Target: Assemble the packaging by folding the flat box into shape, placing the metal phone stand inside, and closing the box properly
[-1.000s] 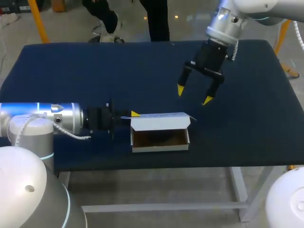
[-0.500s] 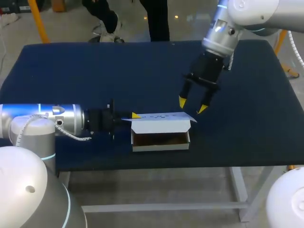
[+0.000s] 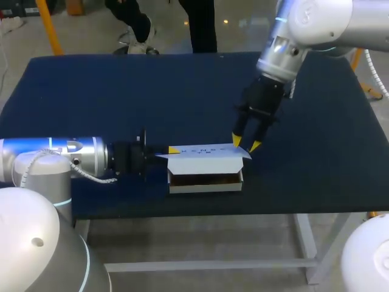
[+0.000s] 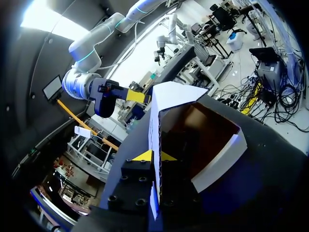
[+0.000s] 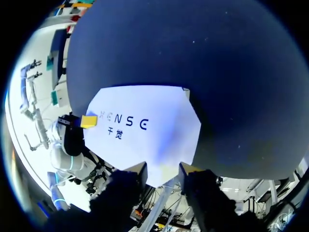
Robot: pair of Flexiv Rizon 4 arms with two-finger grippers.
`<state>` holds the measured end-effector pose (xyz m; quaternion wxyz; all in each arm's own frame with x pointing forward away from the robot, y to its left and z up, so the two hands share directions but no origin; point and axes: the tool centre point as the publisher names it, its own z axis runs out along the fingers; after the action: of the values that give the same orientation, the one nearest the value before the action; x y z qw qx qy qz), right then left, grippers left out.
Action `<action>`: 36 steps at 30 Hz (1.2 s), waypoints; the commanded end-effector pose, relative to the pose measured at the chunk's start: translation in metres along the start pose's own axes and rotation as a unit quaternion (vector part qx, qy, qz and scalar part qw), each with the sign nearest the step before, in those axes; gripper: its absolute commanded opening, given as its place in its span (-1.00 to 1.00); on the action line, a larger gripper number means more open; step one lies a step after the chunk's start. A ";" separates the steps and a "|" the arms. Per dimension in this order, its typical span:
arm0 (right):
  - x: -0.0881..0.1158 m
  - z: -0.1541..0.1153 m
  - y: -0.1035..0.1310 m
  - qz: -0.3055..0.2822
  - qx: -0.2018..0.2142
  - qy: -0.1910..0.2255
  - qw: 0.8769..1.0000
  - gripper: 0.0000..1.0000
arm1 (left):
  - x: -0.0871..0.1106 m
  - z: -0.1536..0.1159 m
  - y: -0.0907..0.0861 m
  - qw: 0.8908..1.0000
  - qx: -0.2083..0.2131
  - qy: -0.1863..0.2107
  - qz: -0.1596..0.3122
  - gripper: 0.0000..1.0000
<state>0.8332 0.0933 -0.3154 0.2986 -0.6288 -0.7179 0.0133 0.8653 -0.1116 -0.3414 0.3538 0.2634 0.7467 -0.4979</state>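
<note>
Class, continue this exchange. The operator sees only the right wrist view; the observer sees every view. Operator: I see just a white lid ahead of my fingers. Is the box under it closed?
Observer: No. In the head view the lid slants over the box, and the box's brown inside shows at the front.
Operator: What holds the lid up?
Observer: The left gripper. Its wrist view shows one of its fingers on each side of the lid's left end.
Operator: Where does the box sit?
Observer: Close to the near edge of the table, roughly midway along it.
</note>
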 end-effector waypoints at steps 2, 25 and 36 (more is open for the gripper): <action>0.002 0.005 0.002 -0.003 0.002 -0.004 1.000 -0.07 | 0.005 0.002 0.003 1.000 0.002 -0.002 0.004 -1.00; -0.006 0.025 -0.003 -0.009 0.000 -0.004 1.000 -0.09 | 0.010 -0.004 -0.003 1.000 0.003 -0.013 0.015 -0.74; -0.005 0.029 -0.002 -0.012 0.001 -0.003 1.000 -0.11 | 0.009 -0.013 -0.005 1.000 -0.003 -0.023 0.016 -0.29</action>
<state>0.8188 0.0980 -0.3399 0.2966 -0.6204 -0.7259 0.0125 0.8564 -0.1040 -0.3439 0.3763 0.2646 0.7360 -0.4967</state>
